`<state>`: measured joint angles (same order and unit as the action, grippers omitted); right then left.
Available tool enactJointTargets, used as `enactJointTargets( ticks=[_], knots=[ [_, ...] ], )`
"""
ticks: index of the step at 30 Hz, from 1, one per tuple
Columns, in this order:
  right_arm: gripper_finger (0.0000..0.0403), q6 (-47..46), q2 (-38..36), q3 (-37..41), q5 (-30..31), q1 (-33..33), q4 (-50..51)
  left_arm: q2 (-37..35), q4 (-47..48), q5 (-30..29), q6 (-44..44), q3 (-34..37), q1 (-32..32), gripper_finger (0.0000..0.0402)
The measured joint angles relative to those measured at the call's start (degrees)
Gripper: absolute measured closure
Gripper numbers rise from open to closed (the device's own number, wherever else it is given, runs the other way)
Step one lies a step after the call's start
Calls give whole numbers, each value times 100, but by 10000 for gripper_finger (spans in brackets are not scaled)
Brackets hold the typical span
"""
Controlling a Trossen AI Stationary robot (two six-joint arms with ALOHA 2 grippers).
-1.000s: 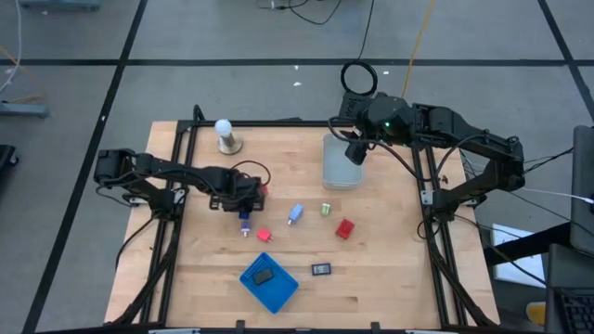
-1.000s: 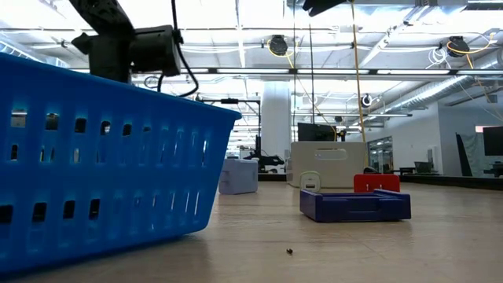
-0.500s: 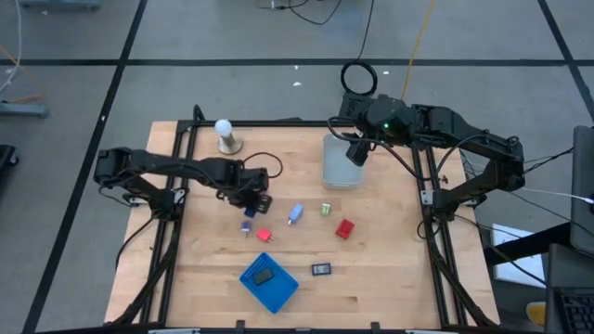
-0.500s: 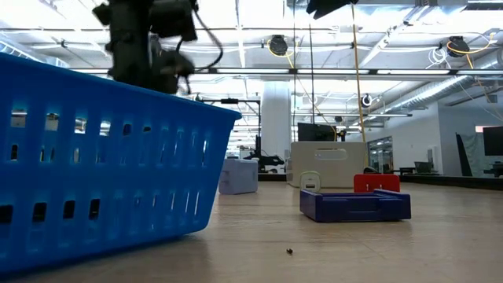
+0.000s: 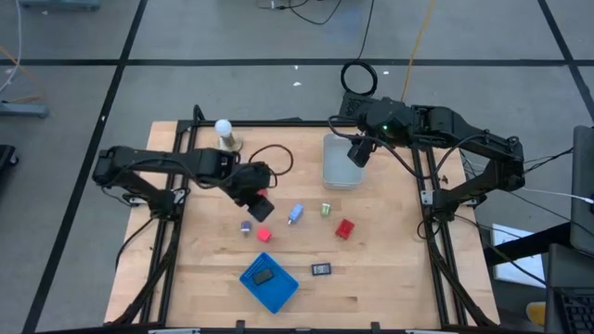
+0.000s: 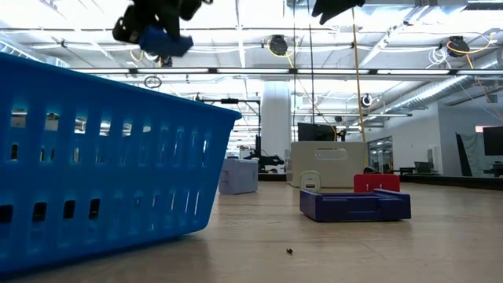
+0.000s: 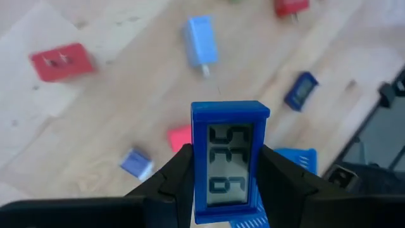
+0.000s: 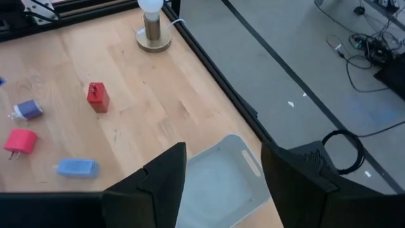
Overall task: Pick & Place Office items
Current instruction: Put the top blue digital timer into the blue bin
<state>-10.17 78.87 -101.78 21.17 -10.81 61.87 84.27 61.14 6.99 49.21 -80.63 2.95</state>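
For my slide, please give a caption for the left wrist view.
Left gripper holds a blue timer upright between its fingers, above small items scattered on the wooden table.

Blue basket (image 6: 102,157) in low view cut off at pic's left and bottom edges; it blocks most of the table behind it. Above the basket, left gripper (image 6: 157,20) is blurred and cropped at the top edge. Blue clock (image 7: 230,161) in left wrist view runs off the bottom edge (its digits clear). Beside the clock, red block (image 7: 61,61) is smeared, markings unreadable. Clear bin (image 8: 221,183) partly hidden behind right gripper's fingers (image 8: 155,183).
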Motion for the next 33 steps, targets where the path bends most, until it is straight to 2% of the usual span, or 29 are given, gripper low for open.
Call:
enactJointTargets(
  ticks=[9, 19, 23, 30, 33],
  knots=[
    [206, -140, 0, 0, 0, 0, 102, 2, -153, -386, 852, 55, 1137, 266],
    [206, -139, 0, 111, -2, 0, 98, 111, -721, -955, 1939, 59, 1886, 266],
    [206, -140, 0, 249, -18, 2, 98, 461, -1036, -1002, 2107, 60, 2126, 266],
    [206, -138, 0, 531, -41, 2, 149, 1321, -2044, -702, 2371, 66, 2503, 266],
    [206, -137, 0, 584, -42, 2, 153, 1530, -2121, -708, 2601, 66, 2656, 266]
  ],
)
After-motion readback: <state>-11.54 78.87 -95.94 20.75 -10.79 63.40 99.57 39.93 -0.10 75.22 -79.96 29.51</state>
